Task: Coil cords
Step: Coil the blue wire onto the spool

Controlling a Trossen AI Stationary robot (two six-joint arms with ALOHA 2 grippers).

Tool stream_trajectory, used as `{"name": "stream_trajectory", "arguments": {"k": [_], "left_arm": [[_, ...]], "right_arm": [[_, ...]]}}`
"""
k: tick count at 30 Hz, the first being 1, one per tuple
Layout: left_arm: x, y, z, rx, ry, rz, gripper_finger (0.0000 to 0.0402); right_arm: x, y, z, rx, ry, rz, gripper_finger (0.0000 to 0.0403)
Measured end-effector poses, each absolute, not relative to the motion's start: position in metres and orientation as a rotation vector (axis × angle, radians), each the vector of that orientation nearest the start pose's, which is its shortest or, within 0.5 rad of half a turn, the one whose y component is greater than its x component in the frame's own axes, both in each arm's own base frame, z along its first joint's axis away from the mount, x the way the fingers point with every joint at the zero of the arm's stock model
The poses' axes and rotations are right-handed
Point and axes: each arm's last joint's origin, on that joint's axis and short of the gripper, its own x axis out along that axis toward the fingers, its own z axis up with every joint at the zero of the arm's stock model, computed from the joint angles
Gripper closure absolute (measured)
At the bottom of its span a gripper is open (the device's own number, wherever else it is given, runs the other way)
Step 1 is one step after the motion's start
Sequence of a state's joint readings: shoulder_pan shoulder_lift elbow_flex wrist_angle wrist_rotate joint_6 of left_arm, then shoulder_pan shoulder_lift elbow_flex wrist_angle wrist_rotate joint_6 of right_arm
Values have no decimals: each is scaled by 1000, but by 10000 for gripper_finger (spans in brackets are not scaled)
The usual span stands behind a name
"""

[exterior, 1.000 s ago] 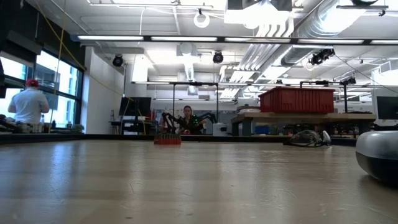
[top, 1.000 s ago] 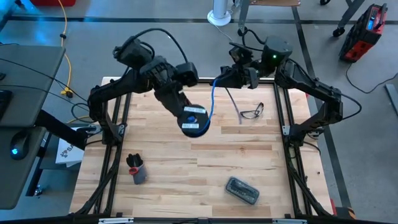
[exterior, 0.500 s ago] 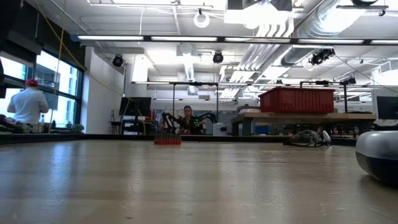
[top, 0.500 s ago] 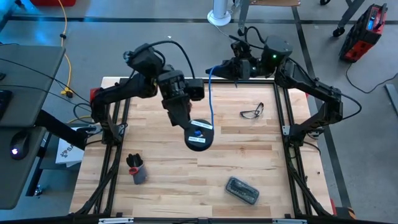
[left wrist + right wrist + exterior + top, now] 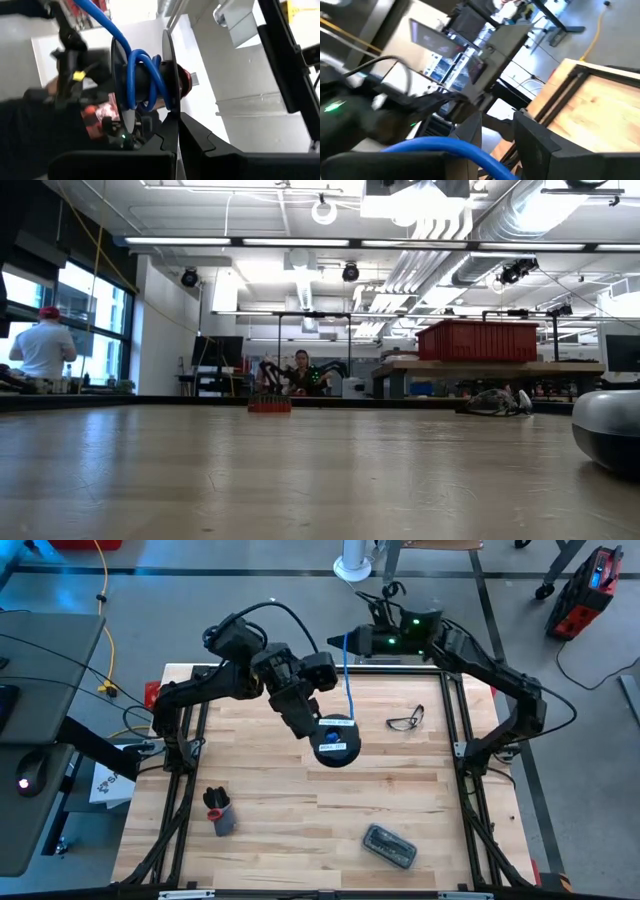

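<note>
The table (image 5: 300,840) carries a few bystanders: glasses (image 5: 405,720) near the right side, a grey case (image 5: 390,846) toward the front, and a small dark holder (image 5: 218,812) at front left. None of them touch the work.

Above the table's middle the left gripper (image 5: 318,730) holds the reel (image 5: 336,741) off the wood. From it the cord (image 5: 347,675) runs up as a fairly straight blue line to the right gripper (image 5: 352,642), which sits past the table's far edge.

The likely trouble is the cord. Only a few turns lie on the hub, and they cross one another, so the next wraps may pile unevenly or ride over a flange. If the line goes slack, the turns could spring loose; if it is pulled too hard, the cord may slide off the right fingers or tilt the reel in its thin grip.

Left gripper: fingers pressed together on one flange of the reel (image 5: 167,85), pinching its edge.

Right gripper: fingers (image 5: 532,135) part spread, the cord (image 5: 445,147) lying loosely across them.
</note>
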State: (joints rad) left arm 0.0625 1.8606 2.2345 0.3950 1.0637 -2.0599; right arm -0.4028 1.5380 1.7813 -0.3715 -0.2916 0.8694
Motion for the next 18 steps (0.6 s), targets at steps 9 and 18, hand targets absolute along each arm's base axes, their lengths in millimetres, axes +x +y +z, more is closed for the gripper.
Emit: {"name": "stream_trajectory", "arguments": {"k": [9, 18], "left_arm": [[358, 1, 564, -1230, 303, -1193, 402], [341, 26, 580, -1125, -53, -1168, 401]], "right_arm": [[345, -148, 430, 1024, 178, -157, 300], [353, -164, 414, 1033, 218, -180, 300]]}}
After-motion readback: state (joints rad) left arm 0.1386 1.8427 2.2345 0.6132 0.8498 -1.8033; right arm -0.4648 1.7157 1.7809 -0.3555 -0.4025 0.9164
